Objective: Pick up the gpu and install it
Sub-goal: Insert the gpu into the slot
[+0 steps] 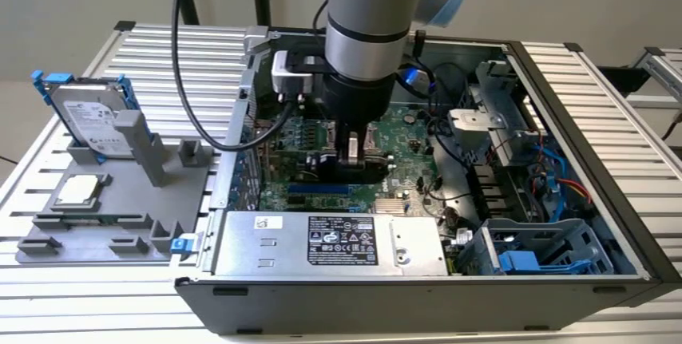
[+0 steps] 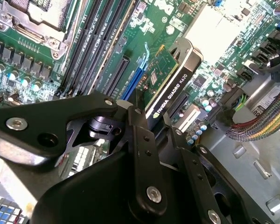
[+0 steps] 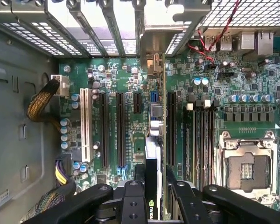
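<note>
One step of the task reads as done: the gpu [image 2: 170,77], a thin flat card with a green circuit-board face, a black cooler shroud and a silver end bracket, is off its holder and inside the open black computer case [image 1: 596,192]. The black gripper [image 2: 147,122] has its fingers [image 2: 141,140] pinching the card by its upper edge, one on each face.

Position: card stands on edge just above the green motherboard [image 3: 126,79], over the row of long black expansion slots [image 3: 121,128], between those slots and the memory sockets.

Seating: cannot tell whether the lower edge connector has entered a slot; in the second wrist view the card looks raised and slightly tilted, so I judge insertion unfinished.

Orientation: long axis runs parallel to the slots. The bracket end points toward the case's rear wall of silver slot covers [image 3: 116,23]; the opposite end sticks out past the gripper.
</note>
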Motion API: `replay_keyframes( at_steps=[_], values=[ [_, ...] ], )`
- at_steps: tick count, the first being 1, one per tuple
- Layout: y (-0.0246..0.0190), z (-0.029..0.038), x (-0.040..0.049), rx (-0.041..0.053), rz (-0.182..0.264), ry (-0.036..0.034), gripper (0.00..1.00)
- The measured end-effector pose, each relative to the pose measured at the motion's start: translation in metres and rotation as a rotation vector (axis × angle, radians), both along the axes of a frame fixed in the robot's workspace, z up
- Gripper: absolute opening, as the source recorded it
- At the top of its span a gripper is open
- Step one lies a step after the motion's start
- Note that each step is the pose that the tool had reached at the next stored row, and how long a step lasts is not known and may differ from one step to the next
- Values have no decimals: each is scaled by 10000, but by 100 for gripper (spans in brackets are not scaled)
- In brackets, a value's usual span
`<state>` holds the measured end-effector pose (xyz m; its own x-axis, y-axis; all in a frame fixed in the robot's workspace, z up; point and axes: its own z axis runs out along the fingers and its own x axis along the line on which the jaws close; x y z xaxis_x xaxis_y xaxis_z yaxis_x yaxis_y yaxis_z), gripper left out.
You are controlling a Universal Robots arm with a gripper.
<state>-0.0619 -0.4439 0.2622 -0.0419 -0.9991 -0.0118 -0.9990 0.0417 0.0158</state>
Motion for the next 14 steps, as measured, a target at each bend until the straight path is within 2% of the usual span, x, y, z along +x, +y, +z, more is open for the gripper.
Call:
replay_keyframes(
  at_steps=[14],
  values=[
    [1,-20,-32,0,-1,0,0]
  ],
)
